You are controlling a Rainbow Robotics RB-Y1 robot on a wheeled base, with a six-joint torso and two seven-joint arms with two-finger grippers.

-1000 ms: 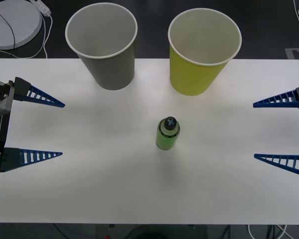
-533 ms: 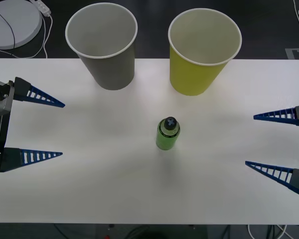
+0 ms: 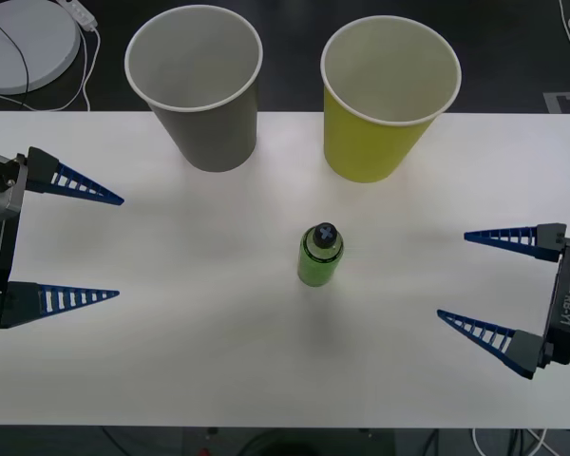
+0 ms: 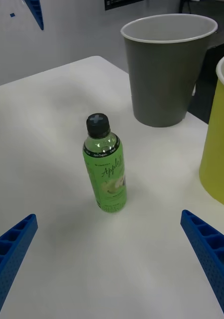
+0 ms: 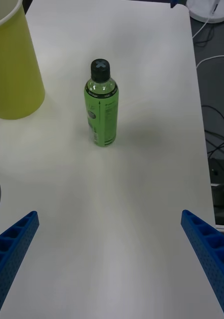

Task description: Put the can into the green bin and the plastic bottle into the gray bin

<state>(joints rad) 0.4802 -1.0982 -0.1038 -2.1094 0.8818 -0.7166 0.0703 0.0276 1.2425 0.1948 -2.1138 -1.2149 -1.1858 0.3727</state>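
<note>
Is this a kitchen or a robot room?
Probably a robot lab or test room: a plain white table holds just a plastic bottle and two big paper cups, and loose cables trail on the dark floor behind.

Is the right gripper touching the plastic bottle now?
Apart. In the front view, the right gripper hovers open near the table's right edge, with bare white table between it and the upright plastic bottle.
</note>
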